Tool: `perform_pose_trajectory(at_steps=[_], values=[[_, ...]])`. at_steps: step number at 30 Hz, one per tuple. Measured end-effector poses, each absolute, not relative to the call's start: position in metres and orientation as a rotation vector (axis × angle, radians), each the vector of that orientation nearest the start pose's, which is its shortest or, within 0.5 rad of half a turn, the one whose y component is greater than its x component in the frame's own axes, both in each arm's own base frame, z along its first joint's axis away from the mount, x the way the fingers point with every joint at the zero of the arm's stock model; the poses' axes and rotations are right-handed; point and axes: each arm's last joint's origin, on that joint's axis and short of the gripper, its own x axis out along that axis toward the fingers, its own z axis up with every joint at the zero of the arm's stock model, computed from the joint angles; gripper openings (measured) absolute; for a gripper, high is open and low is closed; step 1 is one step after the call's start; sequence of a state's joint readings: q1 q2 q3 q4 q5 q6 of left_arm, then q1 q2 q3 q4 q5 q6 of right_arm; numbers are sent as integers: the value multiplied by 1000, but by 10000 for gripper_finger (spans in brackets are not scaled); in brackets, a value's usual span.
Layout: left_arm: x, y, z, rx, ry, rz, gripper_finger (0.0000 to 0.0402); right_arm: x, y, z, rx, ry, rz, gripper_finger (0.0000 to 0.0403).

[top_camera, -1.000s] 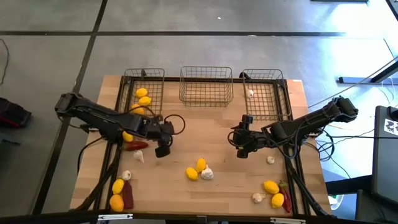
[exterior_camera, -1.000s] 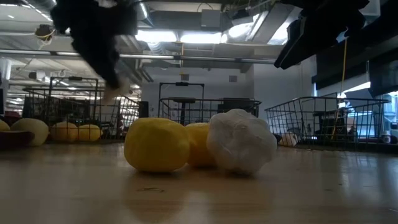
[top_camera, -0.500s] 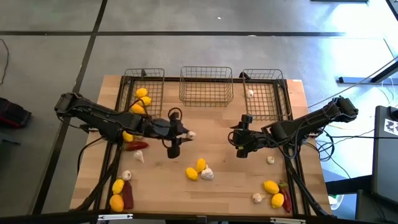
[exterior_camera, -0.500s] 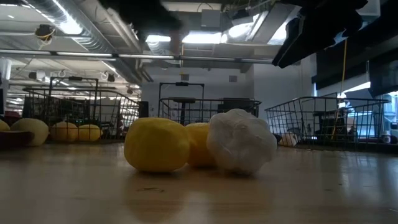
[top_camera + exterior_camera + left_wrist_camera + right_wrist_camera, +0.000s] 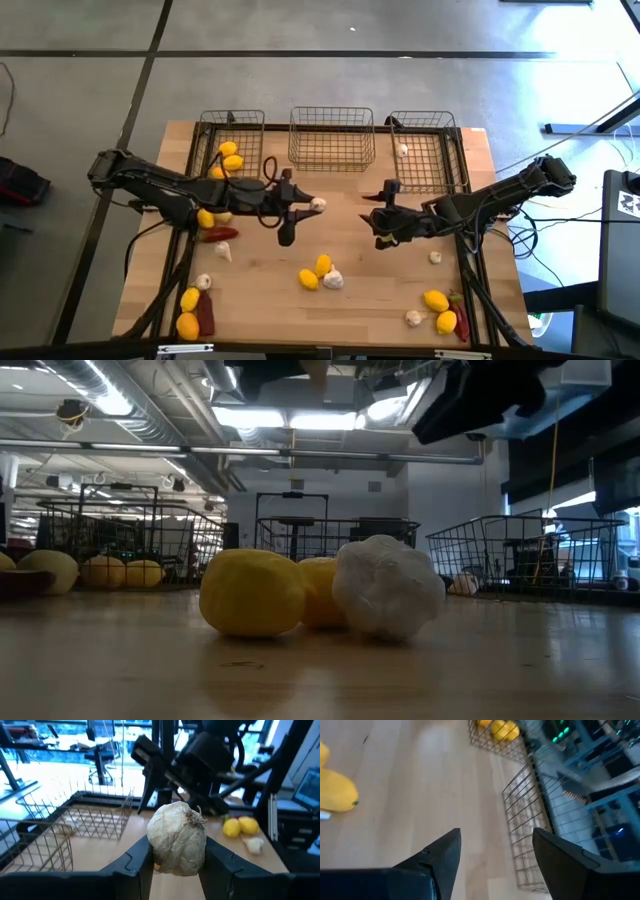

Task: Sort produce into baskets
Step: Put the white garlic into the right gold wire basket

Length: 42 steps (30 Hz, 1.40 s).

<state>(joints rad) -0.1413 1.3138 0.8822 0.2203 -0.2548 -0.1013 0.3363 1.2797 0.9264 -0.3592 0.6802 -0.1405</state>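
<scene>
While the left claw (image 5: 175, 865) hangs above the desk (image 5: 340, 300) clamped on a garlic bulb (image 5: 176, 838), the middle basket (image 5: 331, 138) lies just beyond it and the left basket (image 5: 232, 150) with lemons to its side. Facing it, the right claw (image 5: 375, 221) hovers with fingers apart, gripping nothing, the right basket (image 5: 424, 150) just beyond. Two lemons (image 5: 316, 272) and another garlic (image 5: 333, 279) lie between the claws, nearer the desk's front edge.

The left gripper (image 5: 310, 205) holds a garlic bulb (image 5: 317, 204) above the table (image 5: 340, 300), facing the right gripper (image 5: 372, 218). Behind stand 3 baskets (image 5: 332, 138). 2 lemons (image 5: 316, 272) lie mid-table touching another garlic (image 5: 333, 279).
</scene>
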Motion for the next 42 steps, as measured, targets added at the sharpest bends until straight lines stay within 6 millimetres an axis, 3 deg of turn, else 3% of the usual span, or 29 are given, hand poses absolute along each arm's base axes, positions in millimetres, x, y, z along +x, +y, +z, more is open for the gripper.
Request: perform_pose_trajectory(at_steps=[5, 12, 27, 32, 42], values=[[305, -31, 287, -70, 134, 137, 120, 261, 59, 275, -479, 602, -318, 243], [326, -24, 276, -93, 35, 161, 120, 270, 50, 281, -384, 523, -237, 243], [354, -25, 246, -196, -96, 150, 120, 276, 54, 291, -321, 401, -146, 239], [357, -26, 242, -215, -96, 143, 121, 276, 54, 291, -338, 403, -121, 201], [357, -26, 242, -219, -96, 139, 121, 276, 54, 291, -364, 405, -118, 79]])
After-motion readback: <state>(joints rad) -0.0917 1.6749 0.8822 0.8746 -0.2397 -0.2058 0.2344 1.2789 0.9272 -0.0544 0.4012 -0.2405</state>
